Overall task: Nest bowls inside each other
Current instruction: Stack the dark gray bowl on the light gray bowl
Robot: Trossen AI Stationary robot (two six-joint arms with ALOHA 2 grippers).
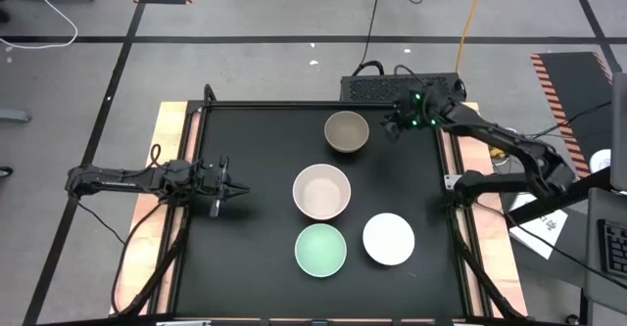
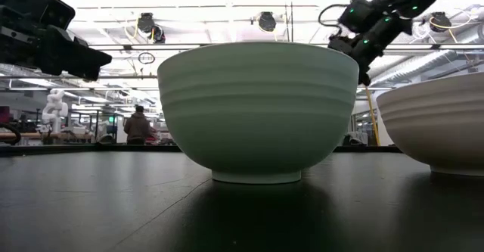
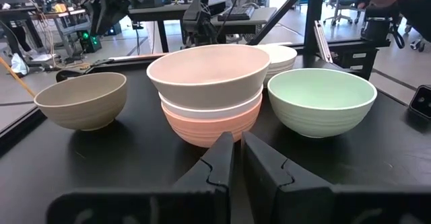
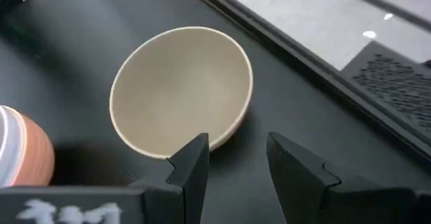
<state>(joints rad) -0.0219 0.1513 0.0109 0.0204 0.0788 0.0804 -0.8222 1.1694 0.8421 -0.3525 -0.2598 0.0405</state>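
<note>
A grey-brown bowl (image 1: 346, 131) (image 4: 180, 93) stands alone on its base near the table's far edge. In the table's middle is a stack (image 1: 321, 191): a salmon bowl (image 3: 209, 126) at the bottom, a white bowl (image 3: 209, 107) in it, a beige-grey bowl (image 3: 209, 72) on top. A mint green bowl (image 1: 320, 250) (image 3: 322, 99) and a white bowl (image 1: 389, 238) stand near the near edge. My right gripper (image 1: 390, 126) (image 4: 236, 157) is open, in the air just right of the grey-brown bowl's rim. My left gripper (image 1: 235, 187) (image 3: 237, 146) is shut, left of the stack, pointing at it.
The black table top has a raised frame (image 1: 294, 105) along its far edge and sides. Bare black surface lies between my left gripper and the stack. In the low view the mint bowl (image 2: 257, 108) fills the middle; a person (image 2: 138, 125) stands far off in the room.
</note>
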